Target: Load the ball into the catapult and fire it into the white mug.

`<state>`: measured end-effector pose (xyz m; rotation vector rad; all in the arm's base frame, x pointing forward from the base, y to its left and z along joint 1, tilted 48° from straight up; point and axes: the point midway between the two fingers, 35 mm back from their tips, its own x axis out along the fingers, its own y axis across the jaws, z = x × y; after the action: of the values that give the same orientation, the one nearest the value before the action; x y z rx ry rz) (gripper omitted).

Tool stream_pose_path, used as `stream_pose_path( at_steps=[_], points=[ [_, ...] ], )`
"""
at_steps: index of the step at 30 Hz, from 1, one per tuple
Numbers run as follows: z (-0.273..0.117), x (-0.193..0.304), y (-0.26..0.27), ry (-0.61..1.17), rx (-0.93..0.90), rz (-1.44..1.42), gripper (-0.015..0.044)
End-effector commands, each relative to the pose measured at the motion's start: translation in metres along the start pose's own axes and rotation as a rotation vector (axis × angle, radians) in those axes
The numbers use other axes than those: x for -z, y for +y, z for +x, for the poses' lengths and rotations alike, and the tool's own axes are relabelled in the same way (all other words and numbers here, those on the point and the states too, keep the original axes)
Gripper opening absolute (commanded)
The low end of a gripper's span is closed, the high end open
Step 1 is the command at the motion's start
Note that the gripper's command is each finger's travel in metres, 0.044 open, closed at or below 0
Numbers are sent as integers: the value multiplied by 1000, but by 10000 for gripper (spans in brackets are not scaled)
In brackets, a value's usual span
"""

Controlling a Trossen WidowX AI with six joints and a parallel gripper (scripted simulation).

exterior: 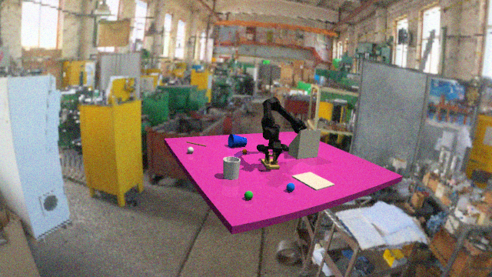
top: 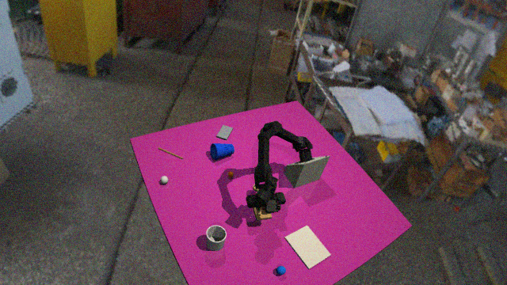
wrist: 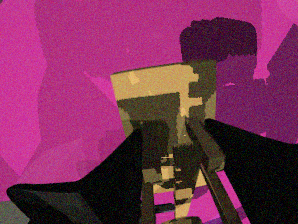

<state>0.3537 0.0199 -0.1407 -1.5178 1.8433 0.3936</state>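
Exterior view: a bright magenta tabletop (top: 190, 198) (exterior: 215, 192) stands in a cluttered workshop, with a yellow cabinet (top: 65, 32) (exterior: 111, 150) and grey panels (exterior: 392, 115) around it. Partly open, the gripper (top: 263, 207) (exterior: 271, 158) (wrist: 173, 129) is closed on the wooden catapult (top: 263, 214) (exterior: 270, 167) (wrist: 150, 82). The white mug (top: 216, 241) (exterior: 231, 169) is upright, apart from the catapult; an orange ball (top: 230, 174) (exterior: 244, 151) rests on the magenta surface. Papers (top: 380, 111) (exterior: 380, 223) cover a cart beyond its edge.
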Motion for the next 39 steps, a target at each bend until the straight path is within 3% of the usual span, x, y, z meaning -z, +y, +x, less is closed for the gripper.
stream_pose_path(
  at_steps=[1, 2, 16, 19, 24, 39],
  points=[
    [-1, 0, 0, 0, 0, 1, 0],
    [-1, 0, 0, 0, 0, 1, 0],
    [-1, 0, 0, 0, 0, 1, 368],
    [-24, -2, -2, -4, -1, 0, 440],
    [-98, -1, 1, -6, -4, -1, 440],
    [-85, -3, 2, -3, 9, -8, 440]
  ],
)
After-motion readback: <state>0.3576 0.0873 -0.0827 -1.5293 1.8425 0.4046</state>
